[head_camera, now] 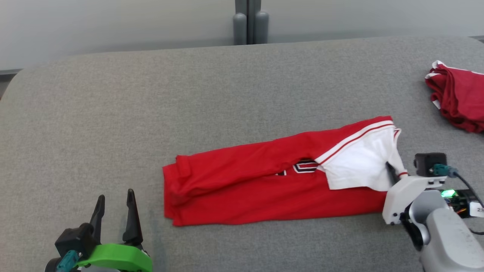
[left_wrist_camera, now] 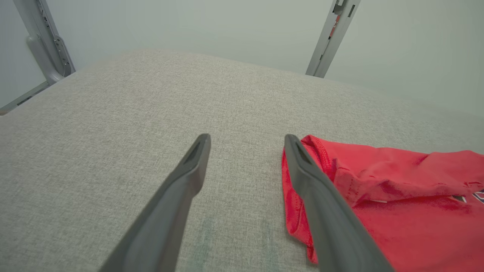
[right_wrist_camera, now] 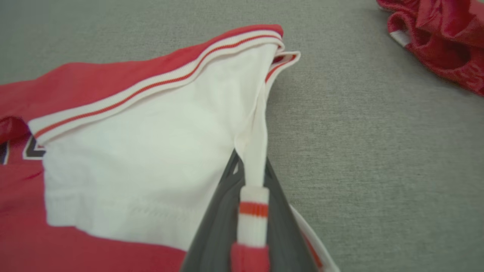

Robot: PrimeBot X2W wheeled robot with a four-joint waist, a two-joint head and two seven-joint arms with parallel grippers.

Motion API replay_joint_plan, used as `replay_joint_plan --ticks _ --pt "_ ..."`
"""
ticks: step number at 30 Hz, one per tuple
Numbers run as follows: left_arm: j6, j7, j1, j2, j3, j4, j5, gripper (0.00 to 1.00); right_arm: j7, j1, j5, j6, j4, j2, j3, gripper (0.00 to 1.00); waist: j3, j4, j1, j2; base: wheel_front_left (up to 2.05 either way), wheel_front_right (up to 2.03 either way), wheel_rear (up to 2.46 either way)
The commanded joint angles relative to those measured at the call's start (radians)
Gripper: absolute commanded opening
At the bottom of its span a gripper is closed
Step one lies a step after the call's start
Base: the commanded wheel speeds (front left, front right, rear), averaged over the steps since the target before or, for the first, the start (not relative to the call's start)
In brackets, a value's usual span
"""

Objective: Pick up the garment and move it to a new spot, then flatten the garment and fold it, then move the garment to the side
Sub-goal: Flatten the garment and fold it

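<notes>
The right hand (right_wrist_camera: 250, 162) is clamped on the white cuff (right_wrist_camera: 253, 211) of the garment (head_camera: 264, 189), the left hand (head_camera: 115, 194) open; the garment lies mid-way across the desk (head_camera: 151, 94), apparently folded lengthwise, with further folding and side placement remaining.

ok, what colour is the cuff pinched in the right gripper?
White cuff, one red stripe; shows best in the right wrist view.

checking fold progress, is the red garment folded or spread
Folded: the red garment lies in a narrow strip, doubled over its lettering.
</notes>
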Motion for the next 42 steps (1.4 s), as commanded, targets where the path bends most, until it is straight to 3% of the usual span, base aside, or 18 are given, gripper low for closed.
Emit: replay_joint_plan --ticks 1,7,11,19,27,30,37,42 --pt "-0.006 0.0 -0.004 -0.006 0.003 0.0 0.01 1.0 -0.005 -0.005 0.002 -0.002 -0.016 -0.027 -0.019 0.0 -0.012 -0.02 0.0 0.0 0.0 0.0 0.0" --pt "-0.015 0.0 -0.012 -0.019 0.007 0.007 0.019 1.0 0.034 0.026 0.01 -0.002 -0.106 -0.098 -0.085 0.0 -0.016 -0.049 0.0 0.0 0.0 0.0 0.0" --pt "-0.024 0.0 -0.019 -0.027 0.01 0.012 0.025 1.0 0.067 0.04 0.024 -0.002 -0.155 -0.105 -0.117 0.0 -0.011 -0.06 0.0 0.0 0.0 0.0 0.0" --pt "-0.035 0.0 -0.025 -0.035 0.011 0.035 0.039 1.0 0.098 0.049 0.106 -0.002 -0.257 -0.038 -0.095 0.0 -0.015 -0.056 0.0 0.0 0.0 0.0 0.0" --pt "-0.041 0.0 -0.015 -0.036 0.019 0.055 0.04 1.0 0.129 0.073 0.214 -0.001 -0.386 0.036 0.082 0.0 -0.03 -0.03 0.0 0.0 0.0 0.0 0.0" --pt "-0.043 0.0 -0.023 -0.039 0.019 0.061 0.042 1.0 0.134 0.061 0.263 -0.001 -0.401 0.061 0.217 0.0 -0.033 -0.015 0.0 0.0 0.0 0.0 0.0" --pt "-0.051 0.0 -0.036 -0.046 0.01 0.072 0.044 1.0 0.082 0.007 0.408 -0.001 -0.319 0.067 0.459 0.0 -0.033 0.03 0.0 0.0 0.0 0.0 0.0" --pt "-0.057 0.0 -0.046 -0.052 -0.001 0.081 0.049 1.0 0.026 -0.043 0.473 -0.001 -0.209 0.066 0.571 0.0 -0.035 0.073 0.0 0.0 0.0 0.0 0.0"
